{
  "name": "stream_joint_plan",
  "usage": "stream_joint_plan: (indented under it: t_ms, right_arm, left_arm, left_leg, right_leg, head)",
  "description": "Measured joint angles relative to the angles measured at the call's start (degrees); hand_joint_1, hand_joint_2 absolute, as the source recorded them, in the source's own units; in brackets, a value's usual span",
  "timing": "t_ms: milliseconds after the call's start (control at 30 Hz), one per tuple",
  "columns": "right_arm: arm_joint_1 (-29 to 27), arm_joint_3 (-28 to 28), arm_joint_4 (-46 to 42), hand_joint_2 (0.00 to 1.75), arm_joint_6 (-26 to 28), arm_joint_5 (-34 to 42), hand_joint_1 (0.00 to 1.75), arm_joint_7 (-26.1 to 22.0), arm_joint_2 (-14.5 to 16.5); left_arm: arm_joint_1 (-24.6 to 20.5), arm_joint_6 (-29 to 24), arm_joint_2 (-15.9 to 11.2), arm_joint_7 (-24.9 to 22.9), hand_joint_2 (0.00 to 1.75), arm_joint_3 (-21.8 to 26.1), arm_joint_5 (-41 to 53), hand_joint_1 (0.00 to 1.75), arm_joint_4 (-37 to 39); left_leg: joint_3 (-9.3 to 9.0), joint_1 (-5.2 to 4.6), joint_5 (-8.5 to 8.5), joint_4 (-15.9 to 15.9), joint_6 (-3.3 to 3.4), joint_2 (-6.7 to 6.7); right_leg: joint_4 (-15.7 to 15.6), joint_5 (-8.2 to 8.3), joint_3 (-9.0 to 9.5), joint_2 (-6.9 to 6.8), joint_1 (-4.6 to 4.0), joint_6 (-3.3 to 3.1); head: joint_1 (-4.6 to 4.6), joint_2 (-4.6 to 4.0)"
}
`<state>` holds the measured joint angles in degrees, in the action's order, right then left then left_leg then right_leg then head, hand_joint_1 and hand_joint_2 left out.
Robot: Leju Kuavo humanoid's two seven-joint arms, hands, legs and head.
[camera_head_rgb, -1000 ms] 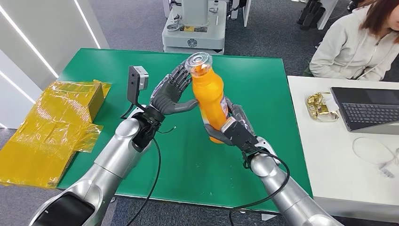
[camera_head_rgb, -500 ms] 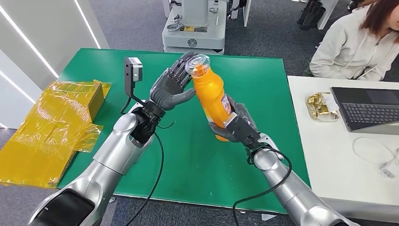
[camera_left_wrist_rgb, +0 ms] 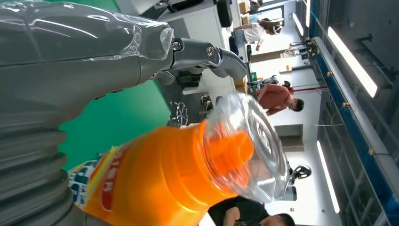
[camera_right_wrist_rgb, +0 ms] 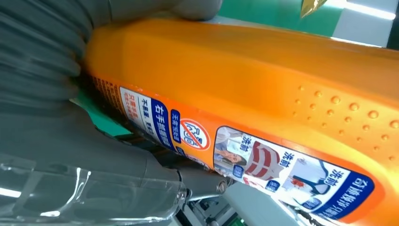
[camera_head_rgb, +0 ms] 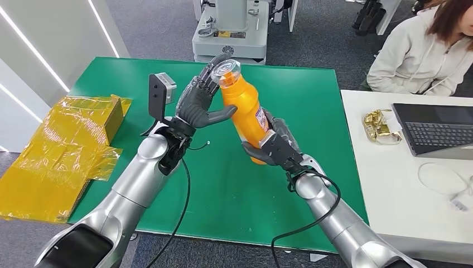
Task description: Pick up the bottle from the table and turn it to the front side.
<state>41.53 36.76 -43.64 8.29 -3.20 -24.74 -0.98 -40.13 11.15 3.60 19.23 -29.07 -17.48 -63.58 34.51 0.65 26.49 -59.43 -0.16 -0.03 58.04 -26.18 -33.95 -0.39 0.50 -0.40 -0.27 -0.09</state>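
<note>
As bottle point(camera_head_rgb: 244, 111) tilted, left robot hand point(camera_head_rgb: 202, 101) closed in.

Orange bottle point(camera_head_rgb: 245, 111) — clear cap, blue-white label, perhaps red print; green table point(camera_head_rgb: 312, 106); yellow wrap point(camera_head_rgb: 61, 151).

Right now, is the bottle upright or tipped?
Tipped. The bottle leans with its clear cap toward the left hand, while the right hand grips its lower part above the table.

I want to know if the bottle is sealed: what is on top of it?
A clear plastic cover sits over the orange cap of the bottle. The cap shows through it. Whether there is any seal beneath the cap cannot be seen.
</note>
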Motion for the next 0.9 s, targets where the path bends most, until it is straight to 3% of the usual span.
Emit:
stream_joint_plan:
  t_ms: [600, 900]
  right_arm:
    - [-0.93, 0.41, -2.50, 1.75, 0.84, -6.21, 1.75, 3.44, 1.79]
    - [-0.89, -0.71, -3.30, 1.75, 2.20, -9.79, 1.75, 3.48, 3.46]
  left_arm:
    - [-0.09, 5.58, 1.68, -3.94, 1.75, -0.70, -4.75, 0.00, 0.37]
    - [-0.48, 4.05, 2.54, -3.75, 1.75, -1.28, -4.62, 0.00, 2.48]
  left_leg:
    - [-0.01, 0.00, 0.00, 0.00, 0.00, 0.01]
    - [0.00, 0.00, 0.00, 0.00, 0.00, 0.03]
  right_leg:
    - [0.00, 0.00, -0.01, 0.02, 0.00, 0.00]
    - [0.00, 0.00, -0.01, 0.04, 0.00, 0.00]
  head:
    - [-0.01, 0.00]
    - [0.00, 0.00]
